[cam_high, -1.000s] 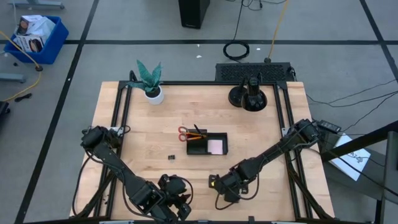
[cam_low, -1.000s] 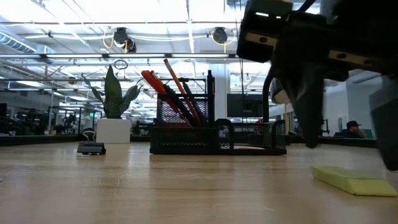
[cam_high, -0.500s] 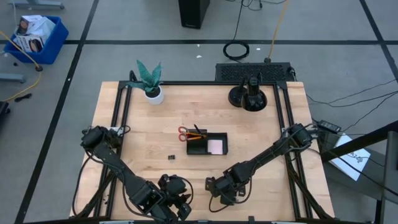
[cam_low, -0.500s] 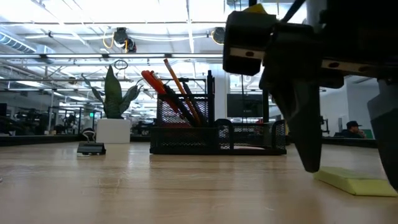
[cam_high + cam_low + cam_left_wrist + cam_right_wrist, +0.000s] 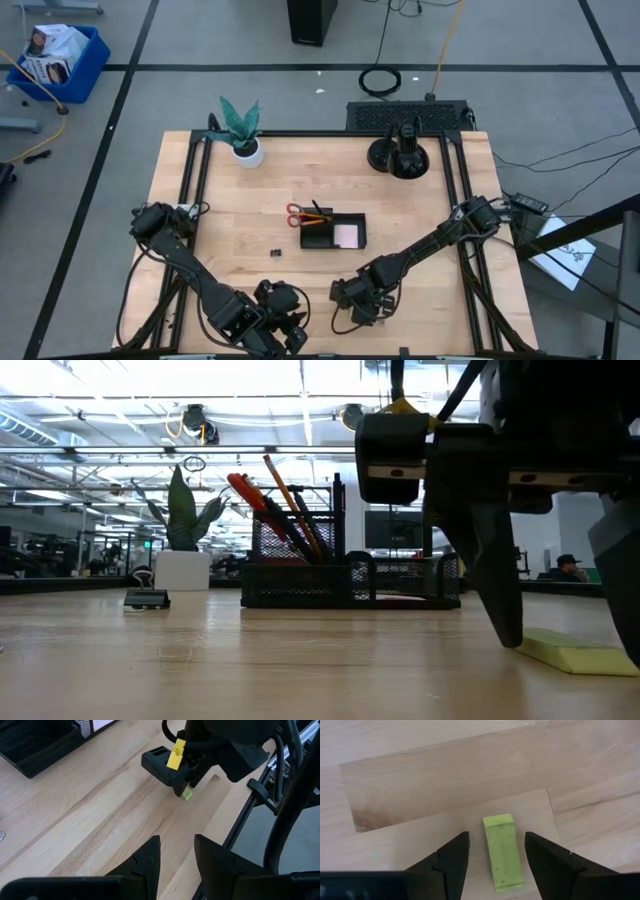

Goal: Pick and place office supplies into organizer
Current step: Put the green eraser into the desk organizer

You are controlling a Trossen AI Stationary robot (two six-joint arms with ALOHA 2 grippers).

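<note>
With the right claw (image 5: pixel 492 857) down at the tabletop (image 5: pixel 240 215) and its two fingers apart on either side of the small yellow-green piece (image 5: pixel 502 852), this reads as the grasp step of a pick. Neither finger touches the piece in the right wrist view. It lies flat, long axis running between the fingers, near the front edge and right of centre.

Next move, my read: close on the piece, lift clear of the wood, carry it back and a little left to the organizer (image 5: pixel 333 231) at mid-table. The piece is low and flat, so fingertips need to sit nearly on the surface to catch its sides.

Left claw (image 5: pixel 175 862) is parked at the near edge, left of the right arm, fingers apart, nothing between them.

Room: open bare wood between the piece and the organizer. One binder clip (image 5: pixel 277 252) sits left of that path, well apart. Pens, pencils and scissors (image 5: pixel 299 213) stand up out of the organizer's left end, so approach from the right or near side. Front edge of the table is close behind the right claw; little room to back off that way.
</note>
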